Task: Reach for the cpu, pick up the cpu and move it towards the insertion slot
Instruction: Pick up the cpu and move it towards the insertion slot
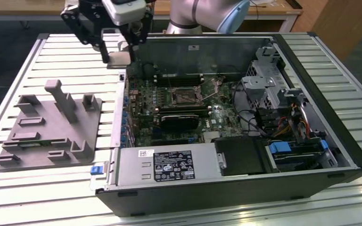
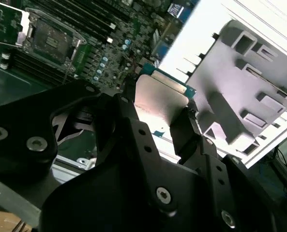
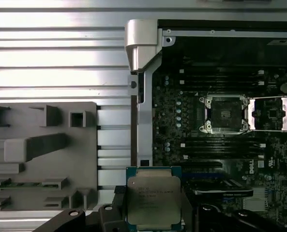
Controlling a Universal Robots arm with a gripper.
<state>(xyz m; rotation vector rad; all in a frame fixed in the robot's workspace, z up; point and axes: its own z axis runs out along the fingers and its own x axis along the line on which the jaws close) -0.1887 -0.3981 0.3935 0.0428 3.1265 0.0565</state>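
My gripper (image 1: 119,60) is shut on the cpu (image 1: 119,58), holding the silvery square chip by two opposite edges in the air above the open computer case's back corner, on the exterior view's left. In both wrist views the cpu (image 2: 160,99) (image 3: 154,198) sits between the black fingers (image 2: 133,130). The insertion slot (image 1: 184,96) is the square socket with a dark centre and a metal frame, near the middle of the motherboard. It lies uncovered (image 3: 225,113) (image 2: 51,41), some way from the chip.
A grey fixture block (image 1: 49,127) with upright posts lies on the slatted table (image 1: 17,188) beside the case. Inside the case are a long black card (image 1: 181,120), a power supply (image 1: 168,165), a drive cage (image 1: 263,89) and cables. The case wall (image 3: 143,53) stands between block and board.
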